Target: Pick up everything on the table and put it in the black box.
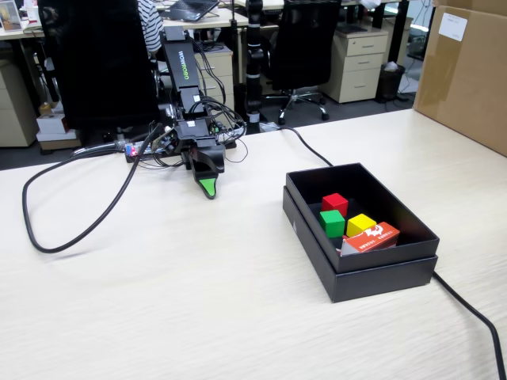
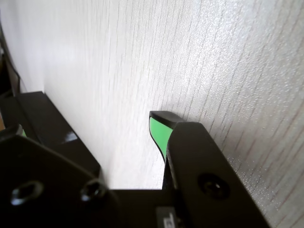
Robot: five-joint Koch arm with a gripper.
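The arm [image 1: 184,87] was matte black — green lettering on its upper link, tangled black cables at the base, a green-tipped tool [image 1: 207,187].

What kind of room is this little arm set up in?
Most likely an office. Behind the wood-grain table stand black swivel chairs, beige drawer cabinets and more desks; one holds a laptop.

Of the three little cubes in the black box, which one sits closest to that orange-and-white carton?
The yellow cube. It sits right against the carton, while the green cube is on its far side and the red cube lies farther back in the black box.
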